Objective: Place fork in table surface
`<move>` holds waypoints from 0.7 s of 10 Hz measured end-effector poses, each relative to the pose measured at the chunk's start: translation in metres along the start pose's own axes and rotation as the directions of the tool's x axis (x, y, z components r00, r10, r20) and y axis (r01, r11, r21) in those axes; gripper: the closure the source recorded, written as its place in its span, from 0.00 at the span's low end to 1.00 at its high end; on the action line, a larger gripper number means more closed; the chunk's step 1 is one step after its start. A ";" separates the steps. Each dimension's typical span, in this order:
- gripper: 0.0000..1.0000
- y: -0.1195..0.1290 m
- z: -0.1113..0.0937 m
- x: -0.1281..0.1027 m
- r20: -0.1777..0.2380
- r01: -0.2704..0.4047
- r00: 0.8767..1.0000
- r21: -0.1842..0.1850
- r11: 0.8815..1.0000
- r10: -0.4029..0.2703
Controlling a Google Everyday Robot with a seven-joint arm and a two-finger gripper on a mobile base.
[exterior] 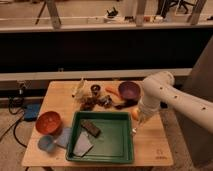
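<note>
My gripper (136,124) hangs from the pale arm that reaches in from the right. It is over the right rim of the green tray (100,154). It is shut on a slim pale sliver, the fork (133,130), which points down just above the rim. The light wooden table surface (150,146) shows bare to the right of the tray, with a small dark logo (160,154) near the front right corner.
A dark block (91,128) and a pale cloth (82,144) lie in the tray. An orange bowl (48,122) and a blue cup (46,143) stand on the left. A purple bowl (129,90), a carrot (112,91), an orange fruit (134,114) and dark items sit behind the tray.
</note>
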 end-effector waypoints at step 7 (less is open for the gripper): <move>0.57 0.038 0.064 0.018 0.007 0.178 0.984 -0.105 0.978 -0.178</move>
